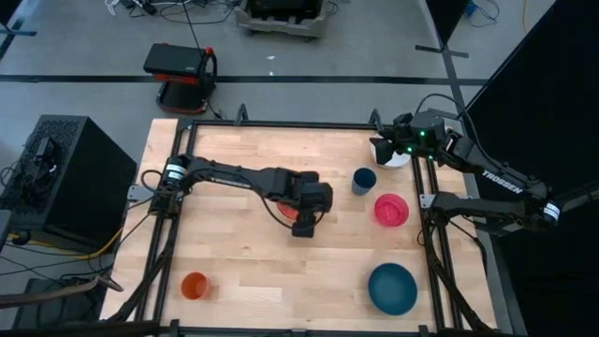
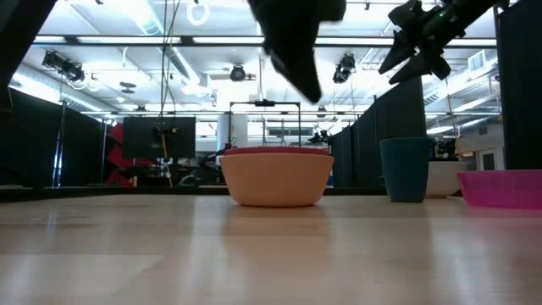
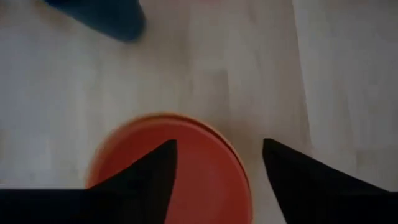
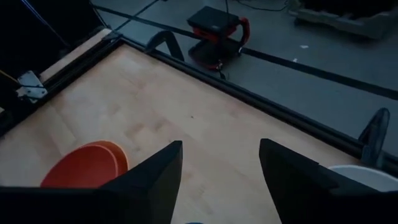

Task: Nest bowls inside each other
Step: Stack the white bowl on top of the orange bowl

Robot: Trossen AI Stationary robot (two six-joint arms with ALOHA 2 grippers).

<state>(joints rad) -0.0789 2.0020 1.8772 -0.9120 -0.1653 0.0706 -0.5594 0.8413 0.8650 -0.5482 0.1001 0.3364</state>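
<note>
Left tool open above red-orange bowl

Red bowl nested in yellow-orange bowl, mid-table

red bowl: from above, mostly hidden under the left arm's wrist; only a sliver of rim shows.
yellow bowl: in the level view its red partner shows only as a thin rim on top; how deep it sits cannot be told.
left pincer: blurred in its own wrist view; finger bases cut off by the edge.
white bowl: largely covered by the right pincer from above; in the right wrist view only an arc shows at the edge.
blue cup: smeared and cut off in the left wrist view.
pink bowl: cut off at the edge of the level view.
</note>
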